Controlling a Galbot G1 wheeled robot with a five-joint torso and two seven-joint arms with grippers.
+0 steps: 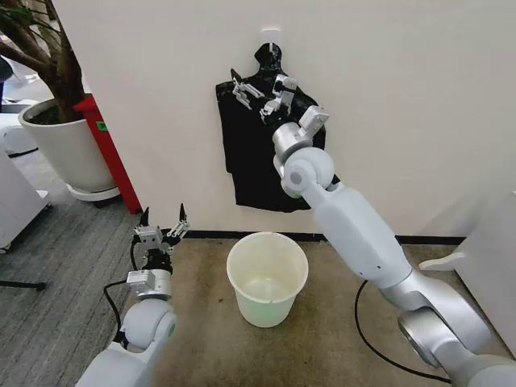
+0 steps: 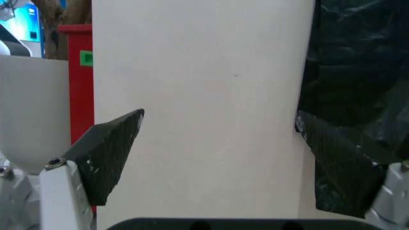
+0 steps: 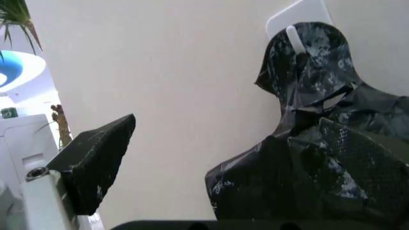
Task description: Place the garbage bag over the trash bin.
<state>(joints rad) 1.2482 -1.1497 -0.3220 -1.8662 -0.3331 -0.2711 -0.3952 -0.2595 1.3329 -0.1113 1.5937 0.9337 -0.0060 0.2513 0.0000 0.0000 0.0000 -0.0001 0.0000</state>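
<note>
Head view, item: my right gripper (image 1: 258,95), jaws spread and empty, at the hung garbage bag (image 1: 266,169); I'd pinch one layer below the knot. Left gripper (image 1: 162,227) idles open, holding nothing, beside the trash bin (image 1: 267,278).

We see a glossy black bag bundle (image 1: 270,153) hanging above our cream-white bin (image 1: 267,278), beside a red panel (image 1: 109,153).
</note>
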